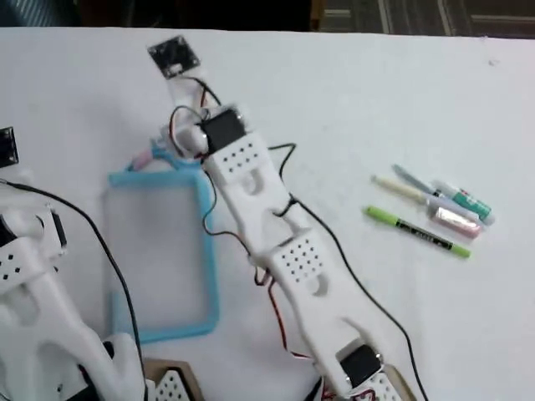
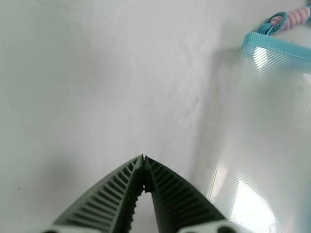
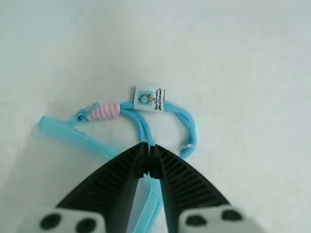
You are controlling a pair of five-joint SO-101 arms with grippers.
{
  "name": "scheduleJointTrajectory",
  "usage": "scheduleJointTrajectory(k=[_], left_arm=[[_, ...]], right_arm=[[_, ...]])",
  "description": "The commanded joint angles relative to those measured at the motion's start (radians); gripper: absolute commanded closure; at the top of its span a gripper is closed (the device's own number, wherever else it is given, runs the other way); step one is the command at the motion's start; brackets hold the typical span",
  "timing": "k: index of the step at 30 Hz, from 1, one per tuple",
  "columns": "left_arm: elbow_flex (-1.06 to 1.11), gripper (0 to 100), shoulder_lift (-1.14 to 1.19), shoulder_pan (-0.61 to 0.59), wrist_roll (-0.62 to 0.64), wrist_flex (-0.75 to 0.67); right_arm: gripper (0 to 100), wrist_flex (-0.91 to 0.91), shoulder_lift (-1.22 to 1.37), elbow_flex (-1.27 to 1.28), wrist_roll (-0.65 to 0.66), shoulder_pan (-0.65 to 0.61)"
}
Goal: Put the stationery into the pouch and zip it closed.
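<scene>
The clear, ribbed-plastic pouch (image 1: 159, 251), trimmed in light blue, lies flat on the white counter (image 1: 376, 100), well apart from the pens (image 1: 430, 213). Its pull cord (image 3: 190, 124) carries a pink ribbed bead (image 3: 104, 111) and a white tag (image 3: 149, 98) whose print is too small to read. The right jaws are closed, seemingly pinching that cord. The left jaws are closed on nothing, beside the pouch's corner.
</scene>
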Motion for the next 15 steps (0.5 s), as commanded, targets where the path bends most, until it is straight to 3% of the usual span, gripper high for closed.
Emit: scheduleJointTrajectory(k=[1, 15], left_arm=[[-0.012, 98, -0.027, -0.005, -0.008, -0.006], [-0.012, 98, -0.027, -0.007, -0.008, -0.005]], right_arm=[[98.2, 0.03, -0.168, -0.04, 0.009, 0.012], [98.2, 0.174, -0.418, -0.04, 0.011, 0.007]])
